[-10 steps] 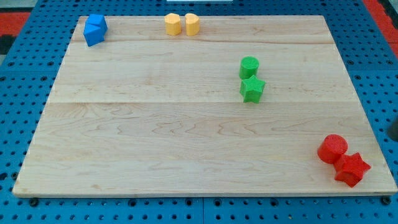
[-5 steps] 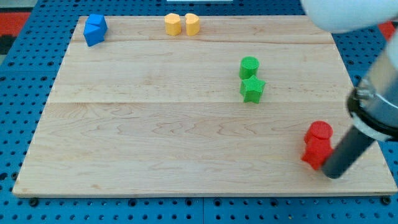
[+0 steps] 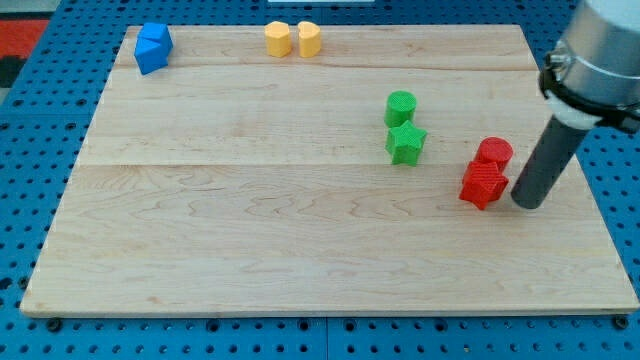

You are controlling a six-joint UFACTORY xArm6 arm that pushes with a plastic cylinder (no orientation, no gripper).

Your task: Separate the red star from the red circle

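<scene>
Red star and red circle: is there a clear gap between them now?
No: the red star sits against the red circle, no board showing between them, with my tip just to the star's right in the view.

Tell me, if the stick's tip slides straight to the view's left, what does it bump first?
Most likely the red star: my tip sits just to its right, nearly touching. The red circle lies slightly higher, so it may get nudged too.
</scene>
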